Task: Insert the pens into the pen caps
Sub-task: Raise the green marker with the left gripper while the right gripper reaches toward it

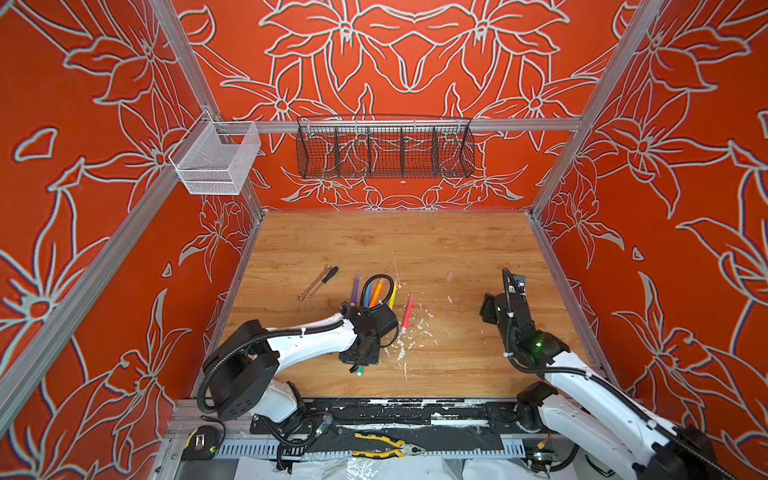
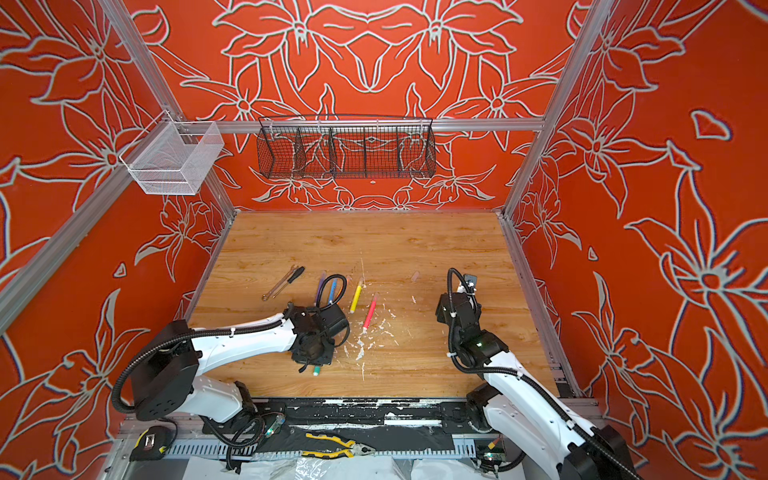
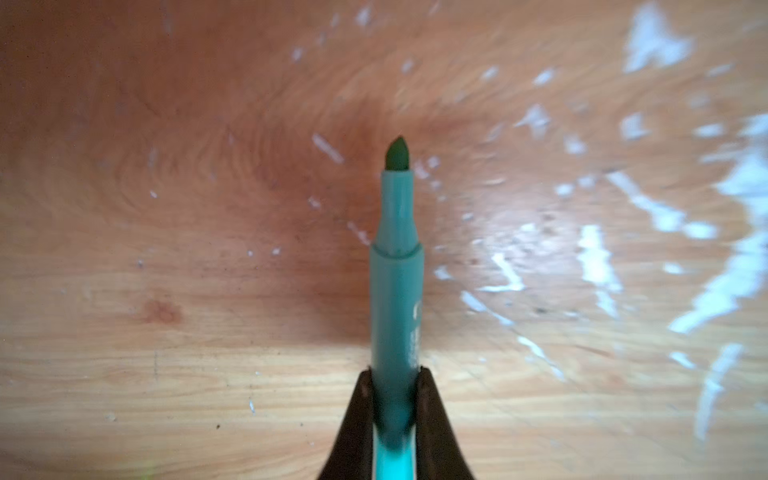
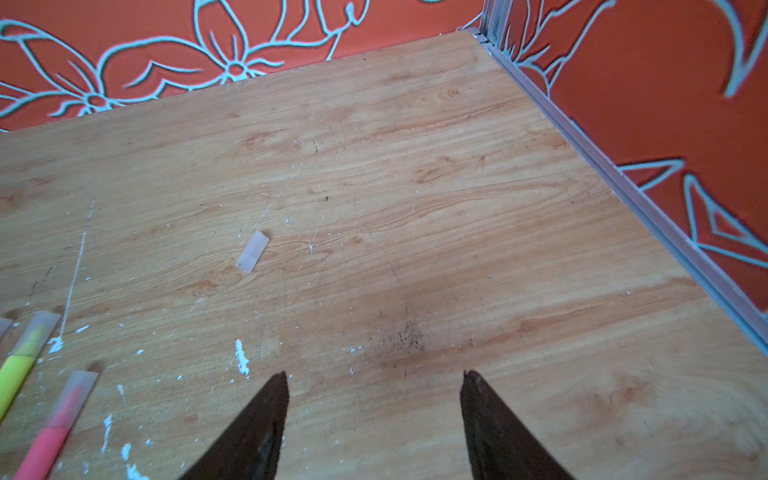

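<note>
My left gripper is shut on the barrel of a green pen, whose bare pointed tip hangs just over the wood. In both top views that pen's end pokes out below the left gripper toward the front. A loose translucent pen cap lies on the table ahead of my right gripper, which hovers open and holds nothing. The yellow pen and the pink-red pen each wear a cap. Purple, blue and orange pens lie behind the left wrist.
A wrench and a black screwdriver lie at the table's left. White paint flecks spot the middle. Yellow-handled pliers and a tape measure sit on the front rail. Wire baskets hang above.
</note>
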You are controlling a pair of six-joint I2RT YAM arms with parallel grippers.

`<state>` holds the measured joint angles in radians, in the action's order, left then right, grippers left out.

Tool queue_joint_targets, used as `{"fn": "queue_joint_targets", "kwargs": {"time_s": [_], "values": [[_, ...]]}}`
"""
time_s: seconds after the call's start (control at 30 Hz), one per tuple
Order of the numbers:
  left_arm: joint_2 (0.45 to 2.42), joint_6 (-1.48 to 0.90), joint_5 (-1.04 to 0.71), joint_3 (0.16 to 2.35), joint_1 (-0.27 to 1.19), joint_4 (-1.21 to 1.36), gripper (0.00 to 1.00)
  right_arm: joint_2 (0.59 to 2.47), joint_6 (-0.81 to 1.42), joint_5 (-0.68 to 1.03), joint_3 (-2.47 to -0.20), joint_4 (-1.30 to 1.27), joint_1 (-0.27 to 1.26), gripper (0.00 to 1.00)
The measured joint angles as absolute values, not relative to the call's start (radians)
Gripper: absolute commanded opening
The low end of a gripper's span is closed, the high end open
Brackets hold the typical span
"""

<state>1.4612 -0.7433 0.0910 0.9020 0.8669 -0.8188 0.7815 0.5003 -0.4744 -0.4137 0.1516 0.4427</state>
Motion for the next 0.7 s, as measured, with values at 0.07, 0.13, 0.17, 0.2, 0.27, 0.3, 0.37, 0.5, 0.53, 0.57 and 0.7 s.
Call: {"fn": "queue_joint_targets", "kwargs": {"time_s": [0.07,0.13,0.17,0.2,0.27,0.3,0.37,0.5,0.53,0.57,0.7], "values": [[1.462,-0.706,0.113,1.021,0.867,-0.82,0.1,0.731,0.525,-0.432,-0.424,0.192,0.443,0.68],[1.471,-0.664,0.139,1.148,0.867,-0.813,0.09,0.68,0.556,-0.382,-0.442,0.218,0.443,0.68],[1.482,-0.638,0.155,1.22,0.867,-0.801,0.08,0.655,0.574,-0.356,-0.454,0.228,0.443,0.68],[1.494,-0.614,0.167,1.269,0.867,-0.786,0.08,0.636,0.591,-0.33,-0.465,0.234,0.443,0.67],[1.524,-0.558,0.193,1.351,0.867,-0.737,0.05,0.614,0.629,-0.263,-0.484,0.231,0.443,0.67],[1.533,-0.531,0.203,1.365,0.867,-0.71,0.04,0.608,0.646,-0.234,-0.493,0.23,0.443,0.67],[1.544,-0.471,0.218,1.353,0.867,-0.643,0.04,0.617,0.679,-0.168,-0.517,0.227,0.443,0.67],[1.526,-0.379,0.211,1.195,0.866,-0.485,0.05,0.67,0.731,-0.075,-0.593,0.233,0.443,0.69],[1.516,-0.364,0.198,1.143,0.865,-0.447,0.04,0.677,0.748,-0.054,-0.606,0.227,0.443,0.69],[1.505,-0.351,0.182,1.094,0.865,-0.409,0.03,0.675,0.766,-0.033,-0.608,0.212,0.443,0.69],[1.481,-0.321,0.138,0.991,0.865,-0.324,0.0,0.657,0.85,0.087,-0.512,0.023,0.446,0.69]]}}
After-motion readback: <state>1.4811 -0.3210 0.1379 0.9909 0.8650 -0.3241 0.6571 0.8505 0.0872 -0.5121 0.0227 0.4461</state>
